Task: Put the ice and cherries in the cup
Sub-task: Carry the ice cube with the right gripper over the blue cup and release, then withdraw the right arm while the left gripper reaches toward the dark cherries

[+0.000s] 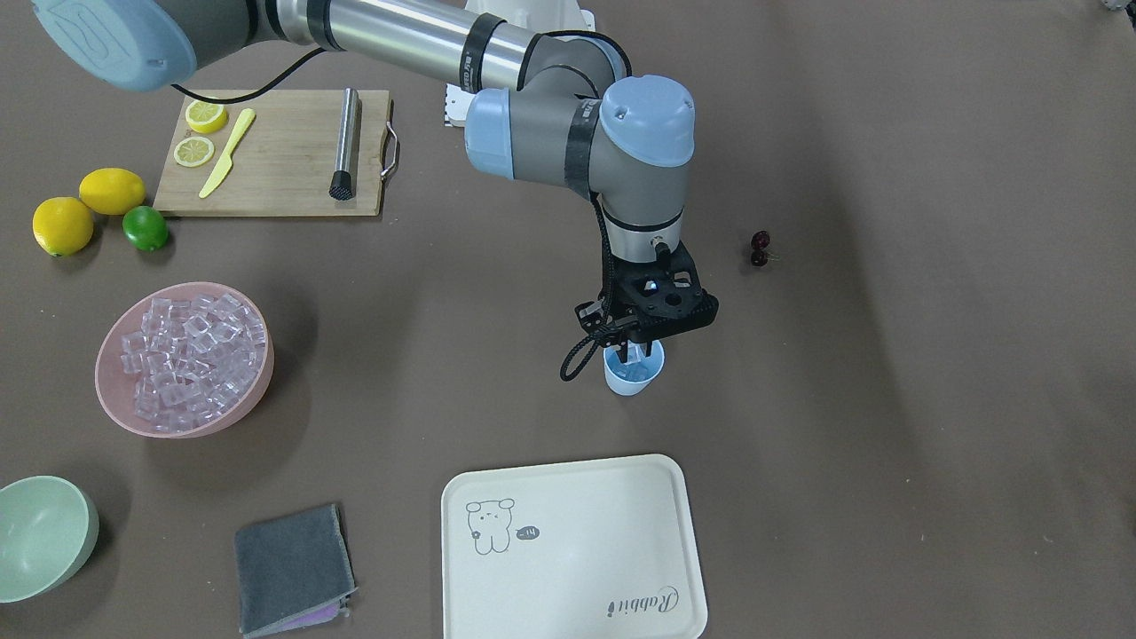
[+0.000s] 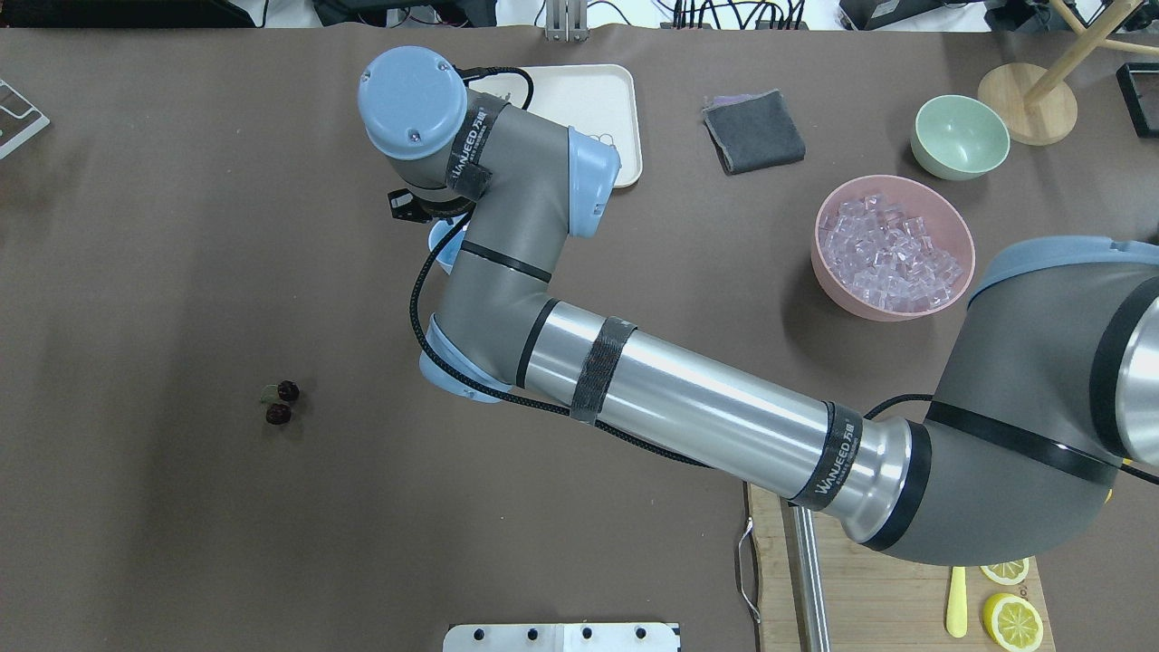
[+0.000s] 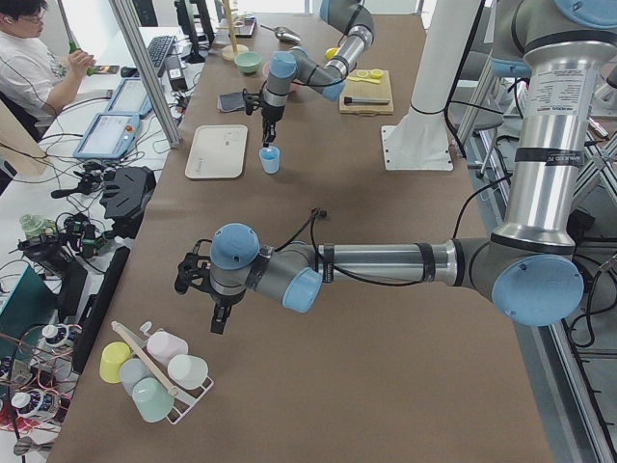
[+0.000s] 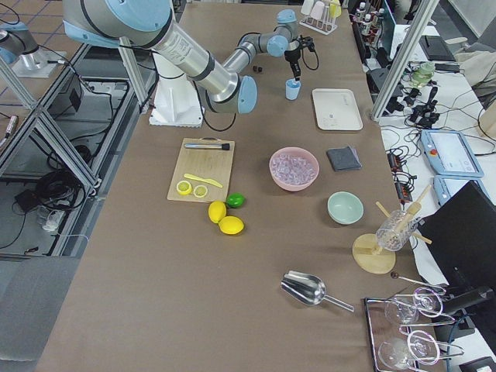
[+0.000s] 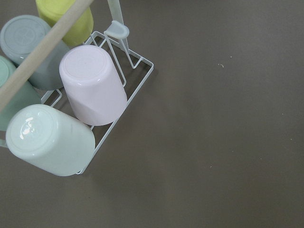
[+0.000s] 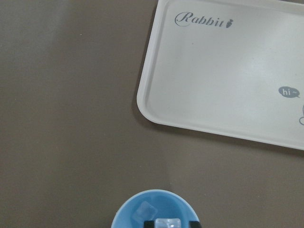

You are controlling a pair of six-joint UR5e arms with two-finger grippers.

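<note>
The light-blue cup [image 1: 634,376] stands mid-table, just behind the white tray. My right gripper [image 1: 641,348] hangs right over its mouth, fingers just above the rim. In the right wrist view the gripper [image 6: 168,223] is opening around a clear ice cube [image 6: 167,222] above the cup [image 6: 128,213], and another cube [image 6: 144,211] lies inside. More ice [image 1: 191,351] fills the pink bowl [image 1: 213,428]. The cherries [image 1: 761,248] lie on the table, apart from the cup. My left gripper [image 3: 220,316] shows only in the exterior left view, over a cup rack; I cannot tell if it is open.
The white tray [image 1: 586,532] lies in front of the cup. A grey cloth [image 1: 293,568] and a pale green bowl [image 1: 44,537] are nearby. A cutting board [image 1: 284,169], two lemons and a lime [image 1: 145,228] sit farther back. A wire rack of cups [image 5: 90,90] is below the left wrist.
</note>
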